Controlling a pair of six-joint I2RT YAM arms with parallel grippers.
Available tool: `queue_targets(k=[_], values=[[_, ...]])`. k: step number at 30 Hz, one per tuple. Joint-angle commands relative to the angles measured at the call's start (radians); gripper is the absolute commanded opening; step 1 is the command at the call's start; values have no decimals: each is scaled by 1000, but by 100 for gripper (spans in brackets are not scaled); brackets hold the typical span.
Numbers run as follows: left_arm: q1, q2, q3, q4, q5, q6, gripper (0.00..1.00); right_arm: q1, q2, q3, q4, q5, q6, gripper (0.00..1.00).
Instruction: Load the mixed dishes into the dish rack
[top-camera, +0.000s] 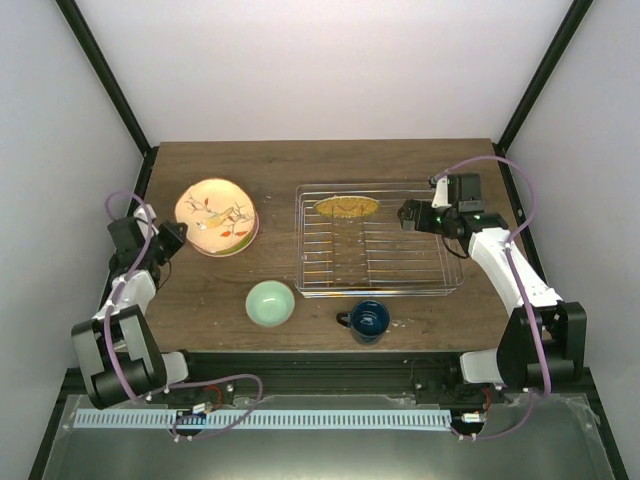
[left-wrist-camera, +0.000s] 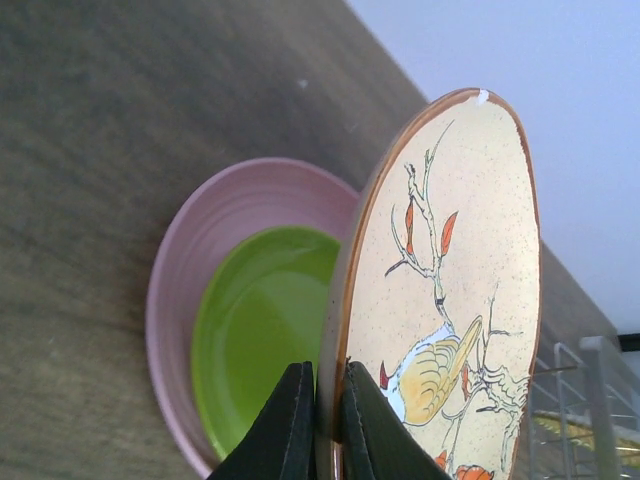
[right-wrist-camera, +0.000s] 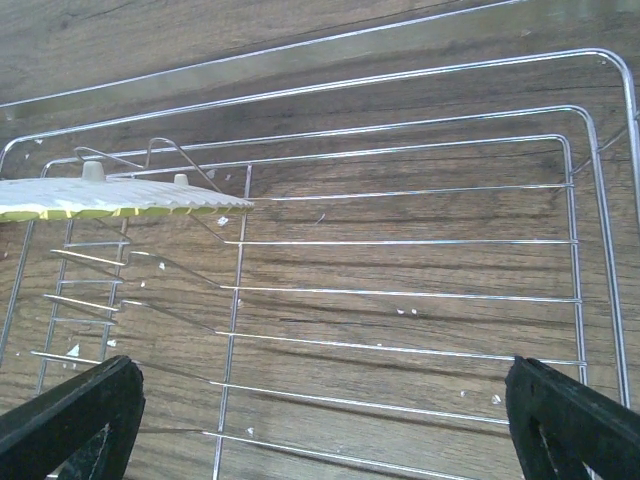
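Cream plate (left-wrist-camera: 450, 300) is tipped up near the table's (top-camera: 200, 300) left edge, left gripper (left-wrist-camera: 323, 400) fingers pinched tight on its rim, pink plate (left-wrist-camera: 180, 270) with lime-green plate (left-wrist-camera: 260, 320) nested in it lying right beneath; mint bowl (top-camera: 270, 303) and blue mug (top-camera: 368, 320) sit by the near edge, dish rack (top-camera: 400, 262) on the right half. Right gripper (right-wrist-camera: 320, 420) hangs over the rack's right side, fingers spread wide, holding nothing. We judge the thin rim pinch the weak spot: the plate could swing or slip on the carry and drop onto the stack, or clip the rack wires if it comes in low.
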Motion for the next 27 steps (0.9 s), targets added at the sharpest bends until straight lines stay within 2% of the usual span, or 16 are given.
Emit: queue_targets(k=[1, 4, 9, 17, 27], values=[[-2, -53, -1, 200, 130, -39, 0, 1, -11, 21, 16, -39, -18, 100], [-4, -80, -6, 241, 174, -73, 0, 6, -19, 19, 24, -60, -22, 100], [-30, -165, 34, 195, 204, -35, 0, 16, -22, 18, 32, -75, -24, 100], [-225, -305, 124, 102, 123, 138, 0, 20, -13, 46, 13, -10, -4, 100], [-489, -341, 181, 71, -12, 413, 0, 17, 58, 123, 47, 17, 77, 100]])
